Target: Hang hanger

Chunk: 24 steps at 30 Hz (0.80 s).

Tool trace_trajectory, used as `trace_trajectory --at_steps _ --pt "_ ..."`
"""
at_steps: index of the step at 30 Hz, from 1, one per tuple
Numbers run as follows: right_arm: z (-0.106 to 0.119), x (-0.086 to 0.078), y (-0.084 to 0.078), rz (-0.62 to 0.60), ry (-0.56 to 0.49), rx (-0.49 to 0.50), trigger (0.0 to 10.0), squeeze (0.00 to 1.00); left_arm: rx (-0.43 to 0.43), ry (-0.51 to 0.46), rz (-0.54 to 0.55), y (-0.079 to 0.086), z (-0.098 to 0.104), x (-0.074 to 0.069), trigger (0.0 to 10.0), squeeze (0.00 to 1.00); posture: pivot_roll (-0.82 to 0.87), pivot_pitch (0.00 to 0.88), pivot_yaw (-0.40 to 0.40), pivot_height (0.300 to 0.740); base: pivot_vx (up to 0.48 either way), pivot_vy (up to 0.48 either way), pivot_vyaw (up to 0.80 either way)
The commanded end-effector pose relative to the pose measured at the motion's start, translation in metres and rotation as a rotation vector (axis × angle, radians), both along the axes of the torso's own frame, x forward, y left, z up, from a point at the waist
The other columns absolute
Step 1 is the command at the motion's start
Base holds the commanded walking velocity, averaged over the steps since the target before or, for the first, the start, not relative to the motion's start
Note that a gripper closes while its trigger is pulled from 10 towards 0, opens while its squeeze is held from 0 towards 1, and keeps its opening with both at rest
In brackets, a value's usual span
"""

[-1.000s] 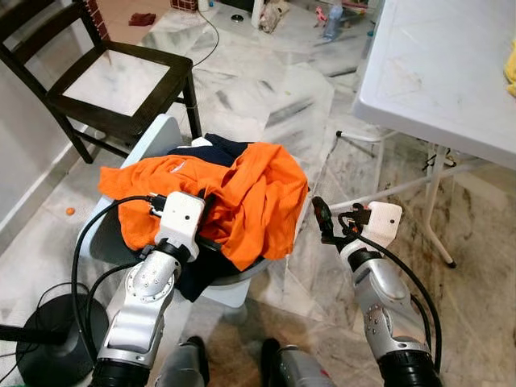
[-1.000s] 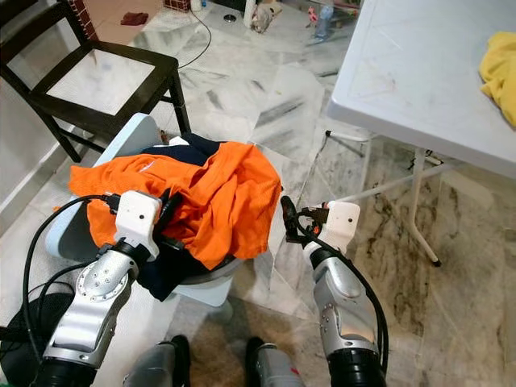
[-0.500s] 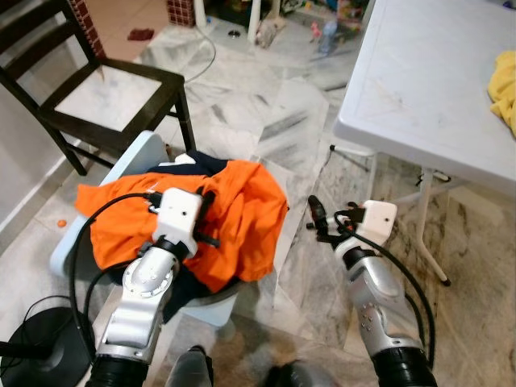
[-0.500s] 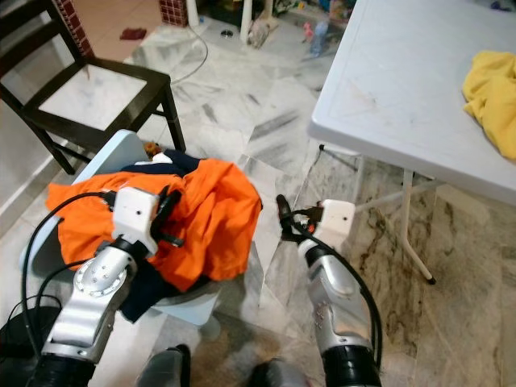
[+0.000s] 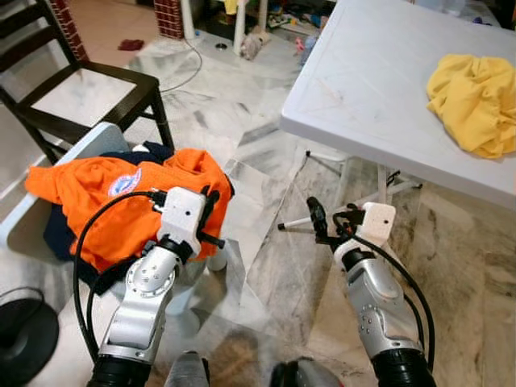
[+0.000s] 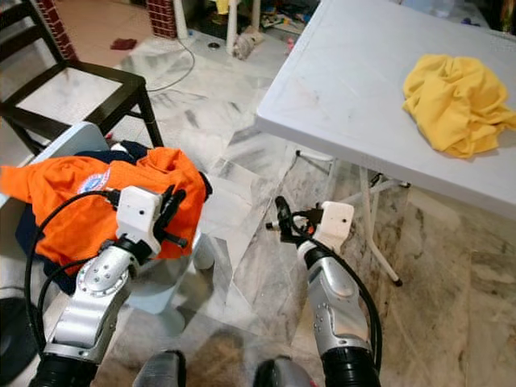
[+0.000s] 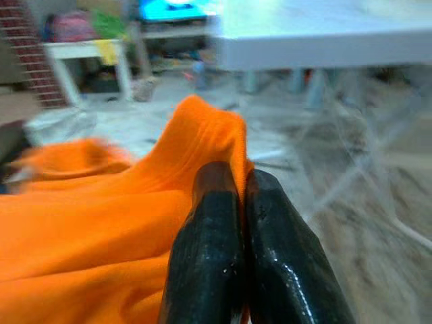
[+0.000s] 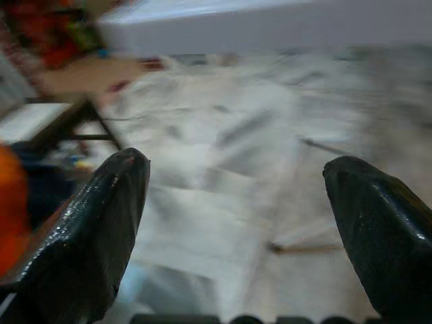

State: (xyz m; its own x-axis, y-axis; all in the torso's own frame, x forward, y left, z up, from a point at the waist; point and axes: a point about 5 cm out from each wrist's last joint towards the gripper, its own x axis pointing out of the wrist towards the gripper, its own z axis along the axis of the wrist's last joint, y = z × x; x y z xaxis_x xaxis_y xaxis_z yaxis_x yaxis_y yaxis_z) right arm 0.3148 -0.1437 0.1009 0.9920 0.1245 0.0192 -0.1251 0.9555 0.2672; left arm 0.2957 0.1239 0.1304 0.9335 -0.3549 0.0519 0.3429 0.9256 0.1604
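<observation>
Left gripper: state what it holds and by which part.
The left gripper pinches a fold at the edge of the orange shirt; the right gripper holds nothing.

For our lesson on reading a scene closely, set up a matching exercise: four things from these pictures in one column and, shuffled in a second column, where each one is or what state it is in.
Things
1. orange shirt
2. yellow cloth
3. right gripper
4. dark wooden chair

Places or states
A. lying crumpled on the white table
B. open, holding nothing, above the marble floor
C. pinched between the left gripper's shut fingers
D. standing beyond the pale laundry basket

Pairs: 1-C, 2-A, 3-B, 4-D
</observation>
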Motion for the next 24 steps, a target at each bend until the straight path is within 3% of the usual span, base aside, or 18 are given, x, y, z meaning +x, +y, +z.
trace_trajectory --at_steps 1,6,24 --pt "-0.011 -0.006 -0.011 -0.043 0.042 0.001 10.0 0.00 -0.004 -0.003 -0.058 -0.012 0.002 -0.002 10.0 0.00 0.13 0.221 -0.051 0.740 0.000 -0.424 -0.80" --pt "-0.011 -0.007 -0.014 -0.058 0.040 0.002 10.0 0.00 -0.002 -0.005 -0.072 -0.014 0.003 -0.001 10.0 0.00 0.12 0.218 -0.046 0.740 0.000 -0.427 -0.55" --pt "-0.011 -0.008 -0.021 -0.093 0.037 -0.008 10.0 0.00 -0.035 -0.024 -0.142 -0.025 0.013 0.007 10.0 0.00 0.09 0.203 -0.034 0.740 0.000 -0.374 0.00"
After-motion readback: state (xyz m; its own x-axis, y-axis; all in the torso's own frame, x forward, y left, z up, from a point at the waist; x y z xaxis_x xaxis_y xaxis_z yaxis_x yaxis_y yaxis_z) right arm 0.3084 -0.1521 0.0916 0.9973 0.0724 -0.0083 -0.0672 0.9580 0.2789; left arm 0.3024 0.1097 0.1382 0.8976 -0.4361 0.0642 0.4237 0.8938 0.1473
